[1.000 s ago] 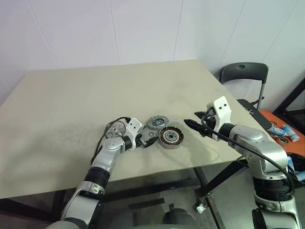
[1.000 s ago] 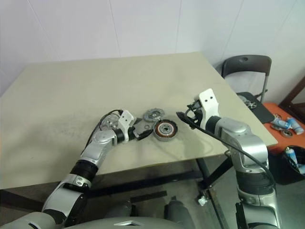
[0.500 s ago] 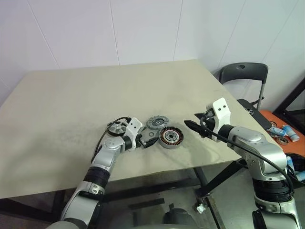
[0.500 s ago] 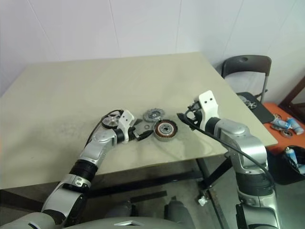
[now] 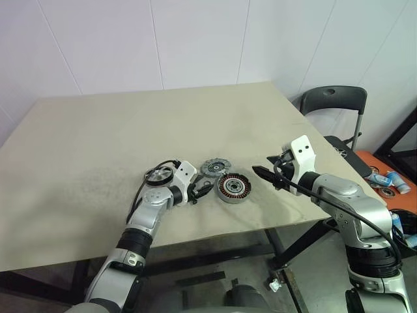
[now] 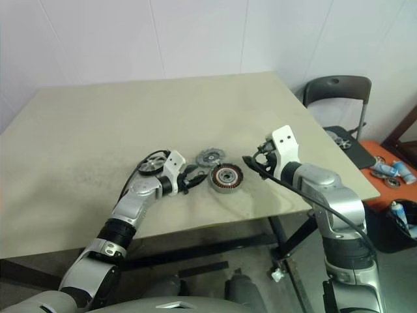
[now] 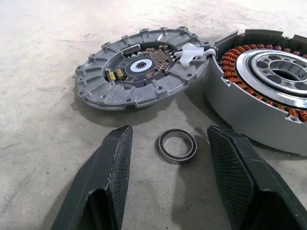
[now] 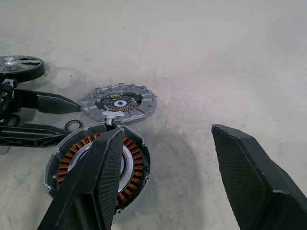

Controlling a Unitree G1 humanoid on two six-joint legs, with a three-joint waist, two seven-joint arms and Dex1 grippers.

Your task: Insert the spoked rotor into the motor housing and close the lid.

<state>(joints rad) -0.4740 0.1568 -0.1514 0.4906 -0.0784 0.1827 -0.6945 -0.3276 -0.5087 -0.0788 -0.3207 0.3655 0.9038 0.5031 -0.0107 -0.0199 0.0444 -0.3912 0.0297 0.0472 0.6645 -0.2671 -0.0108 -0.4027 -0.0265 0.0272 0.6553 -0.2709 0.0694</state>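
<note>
Black-rimmed small loose metal ring lies between the left gripper's parted, empty fingers; grabbing it, not the black-rimmed silver spoked rotor at nine o'clock, comes next; right gripper wide, empty.

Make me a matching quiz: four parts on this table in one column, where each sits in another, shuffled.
Things:
1. small dark metal ring
2. black-rimmed spoked rotor
3. copper-wound motor housing
4. grey notched lid

Places:
A. behind the left wrist
B. on the table between the left gripper fingers
C. below the right gripper
D. flat, touching the housing, farther from the robot

Pairs: 1-B, 2-A, 3-C, 4-D
</note>
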